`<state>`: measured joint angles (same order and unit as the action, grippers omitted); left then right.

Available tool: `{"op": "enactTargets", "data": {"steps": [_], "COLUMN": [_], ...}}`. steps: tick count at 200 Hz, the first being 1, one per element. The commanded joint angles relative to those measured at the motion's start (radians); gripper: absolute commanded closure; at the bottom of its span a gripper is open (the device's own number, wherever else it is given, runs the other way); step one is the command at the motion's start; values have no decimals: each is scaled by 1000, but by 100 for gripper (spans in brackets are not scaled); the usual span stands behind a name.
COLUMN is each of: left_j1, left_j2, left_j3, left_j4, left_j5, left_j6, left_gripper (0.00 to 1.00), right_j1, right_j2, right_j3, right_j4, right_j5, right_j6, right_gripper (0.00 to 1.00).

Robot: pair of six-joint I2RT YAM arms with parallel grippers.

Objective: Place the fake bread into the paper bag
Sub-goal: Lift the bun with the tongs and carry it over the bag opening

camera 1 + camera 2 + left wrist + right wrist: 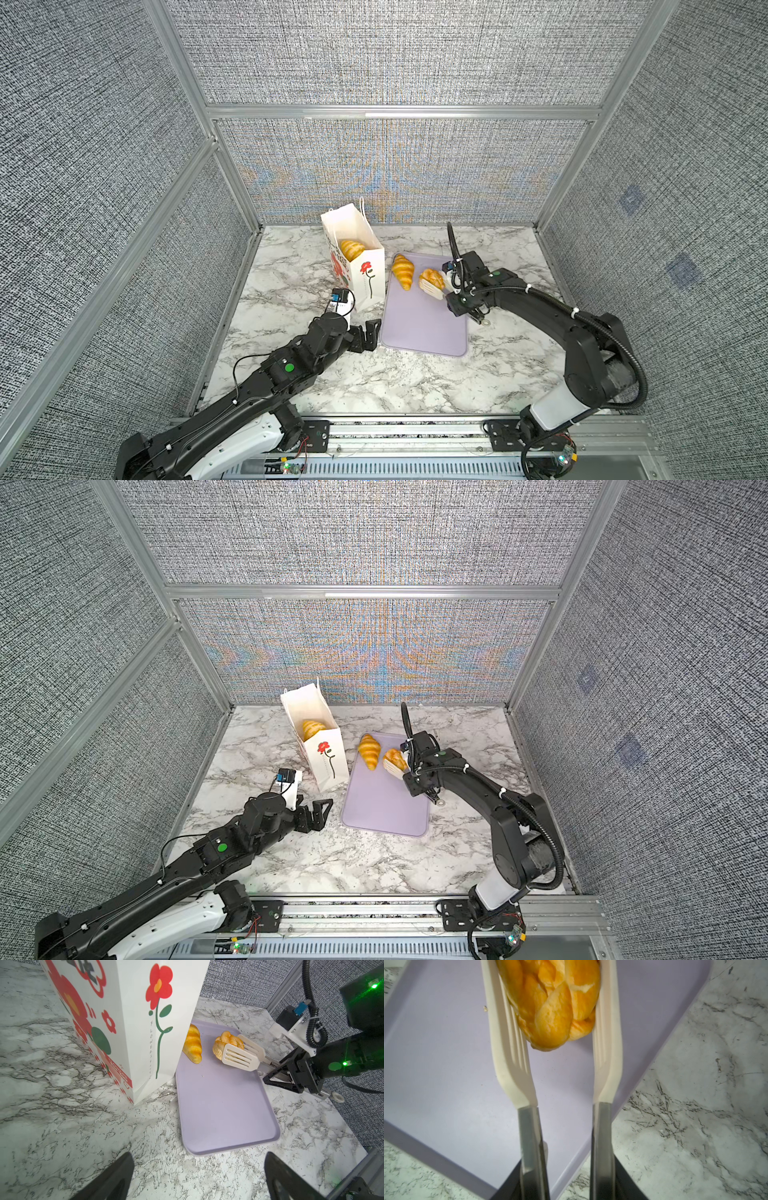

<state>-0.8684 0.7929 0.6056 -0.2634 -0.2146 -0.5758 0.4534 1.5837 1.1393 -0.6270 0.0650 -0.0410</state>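
Both top views showed us the paper bag [365, 282] [328, 762] standing up with its mouth open, just beside the far left edge of the lilac tray [419, 332]. One croissant [352, 249] lay inside the bag. Another croissant [403, 271] lay on the tray's far end, near the bag. The right gripper [276, 1070] squeezed white tongs [241, 1057], and the tongs pinched the braided loaf [431, 277] by the tray's right edge. We could not tell if the loaf touched the tray. The near half of the tray was bare, and so was the marble table [415, 382] in front of it. The left gripper [371, 336] sat low by the tray's near left corner, jaws wide apart. Beside the flower's stem on the bag we read "FLOWERS"; the other writing was too small.
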Motion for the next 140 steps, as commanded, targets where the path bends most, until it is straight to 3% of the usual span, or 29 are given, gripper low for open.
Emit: {"op": "enactTargets", "data": {"steps": [1, 140], "left_j1": [-2, -1], "left_j2": [-7, -34], "left_j3": [18, 92], "left_j4": [-9, -76], "left_j5": [-20, -83], "left_j6": [17, 74], "left_gripper": [1, 1], "right_j1": [9, 132], "right_j2": [-34, -223], "right_j3": [-4, 48], "right_j4": [-4, -80], "right_j5": [-12, -37], "right_j6": [21, 120], "right_gripper": [52, 51]}}
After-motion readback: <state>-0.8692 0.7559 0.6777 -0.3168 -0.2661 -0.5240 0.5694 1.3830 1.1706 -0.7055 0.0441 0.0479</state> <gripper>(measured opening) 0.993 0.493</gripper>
